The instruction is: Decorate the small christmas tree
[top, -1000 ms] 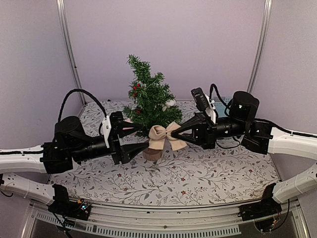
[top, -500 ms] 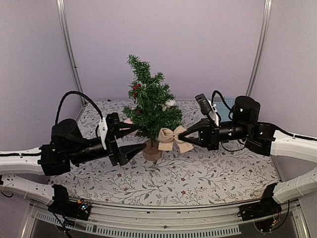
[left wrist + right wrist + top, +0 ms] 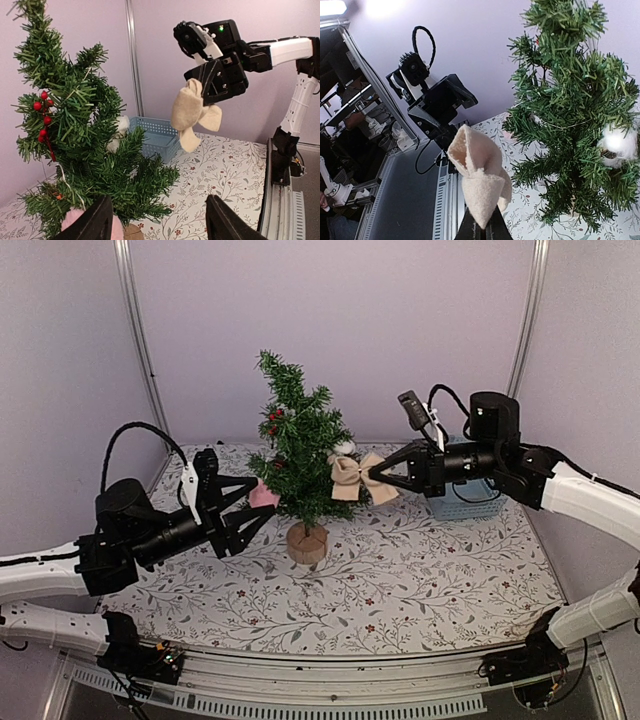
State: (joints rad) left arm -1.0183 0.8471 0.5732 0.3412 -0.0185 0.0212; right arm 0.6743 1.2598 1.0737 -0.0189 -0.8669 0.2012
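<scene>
Moved: right gripper (image 3: 380,478), clenched on beige bow (image 3: 350,477), shifted level at mid-height of small christmas tree (image 3: 300,455) standing at table (image 3: 430,580) centre | left gripper (image 3: 262,504) jaws apart | risk: bow push topples unbraced tree.

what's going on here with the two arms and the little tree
Two robot arms are decorating the small christmas tree, which stands upright on the floral table. The right gripper is shut on a beige bow and holds it in the air close to the tree's right side, not yet on a branch. The left gripper is open, low at the tree's left by a pink ornament. Red berries and a white ball are already on the tree.
</scene>
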